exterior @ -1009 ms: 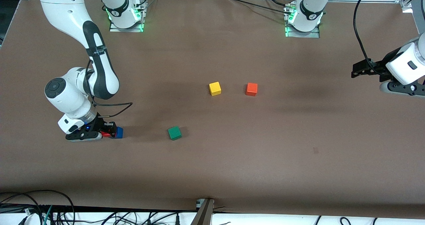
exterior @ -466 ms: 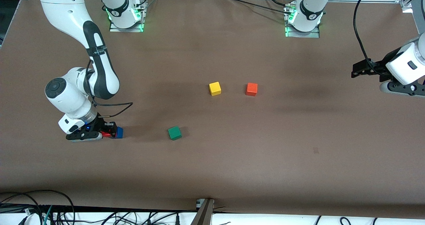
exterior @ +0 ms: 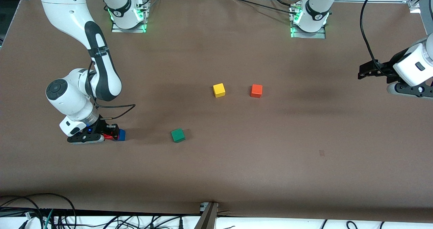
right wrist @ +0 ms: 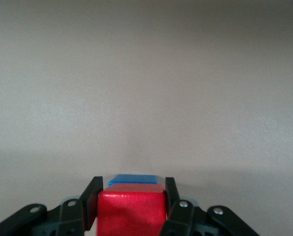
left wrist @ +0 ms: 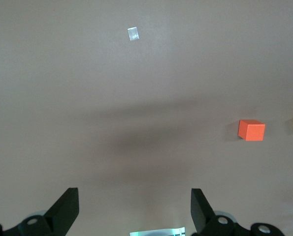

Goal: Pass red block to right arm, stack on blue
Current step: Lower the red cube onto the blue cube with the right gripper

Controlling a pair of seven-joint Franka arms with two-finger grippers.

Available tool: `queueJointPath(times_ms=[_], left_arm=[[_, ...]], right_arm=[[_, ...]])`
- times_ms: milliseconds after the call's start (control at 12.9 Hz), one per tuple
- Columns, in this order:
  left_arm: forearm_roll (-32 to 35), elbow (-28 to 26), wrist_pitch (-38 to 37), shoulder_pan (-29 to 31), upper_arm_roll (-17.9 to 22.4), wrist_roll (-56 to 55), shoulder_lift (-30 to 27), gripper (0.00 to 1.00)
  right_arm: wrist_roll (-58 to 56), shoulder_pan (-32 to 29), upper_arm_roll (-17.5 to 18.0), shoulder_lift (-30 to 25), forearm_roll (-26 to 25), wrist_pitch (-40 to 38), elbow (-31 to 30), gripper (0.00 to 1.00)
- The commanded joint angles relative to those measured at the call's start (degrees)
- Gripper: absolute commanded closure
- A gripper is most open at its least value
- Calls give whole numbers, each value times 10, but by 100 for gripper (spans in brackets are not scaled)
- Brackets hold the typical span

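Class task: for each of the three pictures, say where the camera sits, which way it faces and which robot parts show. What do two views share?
Front view: high, facing both arms across the table.
Left wrist view: on the waiting left arm, looking down past the open left gripper at the orange block.
Right wrist view: on the right arm, right gripper shut on the red block over the blue block.
Shared: orange block, front and left wrist.

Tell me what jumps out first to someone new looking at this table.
The right hand, low at the right arm's end of the table, is shut on the red block, which sits over the blue cube. The left hand waits open, high over its own end.
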Motion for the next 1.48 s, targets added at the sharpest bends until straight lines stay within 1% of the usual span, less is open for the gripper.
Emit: queueJointPath(times_ms=[0, 155, 1165, 1242, 1320, 1398], left_arm=[[-10, 5, -1, 3, -1, 1, -3, 0], [-10, 5, -1, 3, -1, 1, -3, 0], [-10, 5, -1, 3, -1, 3, -3, 0], [-10, 5, -1, 3, -1, 3, -3, 0], [-10, 5, -1, 3, -1, 3, -3, 0], [-10, 5, -1, 3, -1, 3, -3, 0]], right_arm=[[-12, -6, 11, 2, 19, 0, 5, 83], [-15, -6, 12, 2, 30, 0, 6, 83], [-31, -12, 12, 3, 31, 0, 7, 83], [-31, -12, 12, 3, 30, 0, 7, 82], [-29, -12, 12, 2, 31, 0, 8, 67], [-28, -12, 12, 2, 31, 0, 9, 35]])
